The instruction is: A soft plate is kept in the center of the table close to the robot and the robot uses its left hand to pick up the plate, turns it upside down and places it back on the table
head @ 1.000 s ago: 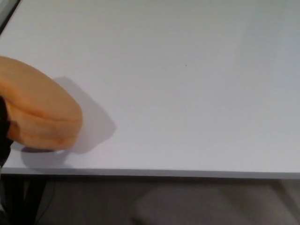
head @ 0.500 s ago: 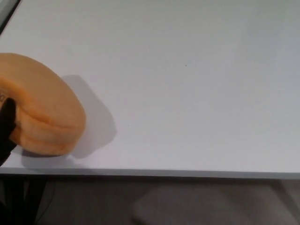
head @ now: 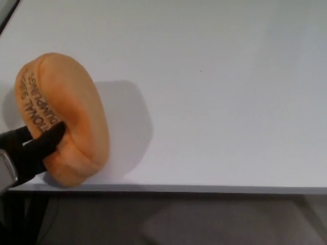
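A broad white table [head: 214, 92] takes up nearly everything, its near edge running straight across low down, with dull grey floor [head: 204, 219] below it. Over at the table's left, close to that near edge, the soft orange plate [head: 71, 117] is held tipped up, thick and cushiony, throwing a soft shadow to its right. Its flat face turns left, and dark printed lettering [head: 41, 104] runs across it, too skewed to read fully. The robot's left hand [head: 28, 148] reaches in from the lower left corner, its black fingers [head: 48, 135] clamped on the plate's lower edge, pinching the foam there.
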### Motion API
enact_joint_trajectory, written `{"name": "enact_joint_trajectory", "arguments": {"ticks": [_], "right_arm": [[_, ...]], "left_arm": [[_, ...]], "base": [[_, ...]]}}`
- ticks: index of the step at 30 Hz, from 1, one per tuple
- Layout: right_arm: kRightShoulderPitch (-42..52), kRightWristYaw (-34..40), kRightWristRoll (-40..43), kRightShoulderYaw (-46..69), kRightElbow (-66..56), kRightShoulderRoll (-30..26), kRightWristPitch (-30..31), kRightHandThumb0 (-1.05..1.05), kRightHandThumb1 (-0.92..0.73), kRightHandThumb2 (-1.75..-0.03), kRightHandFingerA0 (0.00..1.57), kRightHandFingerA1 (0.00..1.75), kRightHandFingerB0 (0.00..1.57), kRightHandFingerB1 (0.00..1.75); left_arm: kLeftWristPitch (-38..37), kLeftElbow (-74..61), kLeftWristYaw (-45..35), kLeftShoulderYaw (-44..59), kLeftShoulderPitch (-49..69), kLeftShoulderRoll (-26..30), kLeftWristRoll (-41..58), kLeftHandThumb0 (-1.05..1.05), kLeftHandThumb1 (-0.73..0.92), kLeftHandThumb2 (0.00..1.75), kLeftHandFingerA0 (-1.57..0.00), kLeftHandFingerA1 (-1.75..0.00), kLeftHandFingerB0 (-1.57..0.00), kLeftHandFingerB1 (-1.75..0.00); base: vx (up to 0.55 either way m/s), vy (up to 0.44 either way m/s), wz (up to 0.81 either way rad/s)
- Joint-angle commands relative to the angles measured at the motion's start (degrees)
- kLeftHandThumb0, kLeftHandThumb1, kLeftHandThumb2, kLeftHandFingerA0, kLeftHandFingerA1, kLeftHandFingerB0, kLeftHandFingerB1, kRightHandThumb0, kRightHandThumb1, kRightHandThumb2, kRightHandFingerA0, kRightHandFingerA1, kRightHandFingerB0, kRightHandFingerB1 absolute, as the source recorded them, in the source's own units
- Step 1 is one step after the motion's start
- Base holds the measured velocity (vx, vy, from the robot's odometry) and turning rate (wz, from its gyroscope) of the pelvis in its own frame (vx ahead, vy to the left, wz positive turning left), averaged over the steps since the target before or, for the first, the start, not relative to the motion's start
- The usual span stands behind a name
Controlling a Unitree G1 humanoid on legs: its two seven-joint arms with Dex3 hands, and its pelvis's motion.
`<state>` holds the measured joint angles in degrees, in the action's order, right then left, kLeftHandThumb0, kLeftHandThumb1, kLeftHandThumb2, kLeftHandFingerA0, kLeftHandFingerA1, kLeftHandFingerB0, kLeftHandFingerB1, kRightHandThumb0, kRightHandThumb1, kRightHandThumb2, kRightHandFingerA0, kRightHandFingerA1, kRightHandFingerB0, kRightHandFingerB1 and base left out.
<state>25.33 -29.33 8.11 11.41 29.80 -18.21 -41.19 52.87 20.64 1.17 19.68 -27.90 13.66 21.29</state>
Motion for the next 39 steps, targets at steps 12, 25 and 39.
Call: {"name": "enact_joint_trajectory", "arguments": {"ticks": [12,25,39], "right_arm": [[-0.01,0.73,0.47,-0.07,-0.84,-0.04,2.25,-0.64,-0.86,-0.66,0.46,0.46,0.32,0.31],[0.37,0.69,0.81,0.16,-1.9,-0.2,3.31,-0.64,-0.85,-0.66,0.47,0.46,0.33,0.32],[0.83,0.91,-0.04,-0.26,-1.95,-0.21,3.08,-0.64,-0.86,-0.66,0.47,0.46,0.32,0.31]], "left_arm": [[7.96,-0.29,-0.95,-12.94,-1.96,-5.51,-3.17,-0.38,0.6,0.69,-1.09,-1.75,-0.8,-1.65],[7.79,-0.61,-1.97,-13.81,-3.25,-8.23,-2.94,-0.4,0.65,0.68,-1.15,-1.75,-0.71,-1.73],[7.22,-2.89,-3.65,-10.24,-3.08,-10.29,-0.97,-0.48,0.44,0.91,-1.4,-1.5,-1.04,-1.32]], "base": [[0.0,0.0,0.0],[0.0,0.0,0.0],[0.0,0.0,0.0]]}}
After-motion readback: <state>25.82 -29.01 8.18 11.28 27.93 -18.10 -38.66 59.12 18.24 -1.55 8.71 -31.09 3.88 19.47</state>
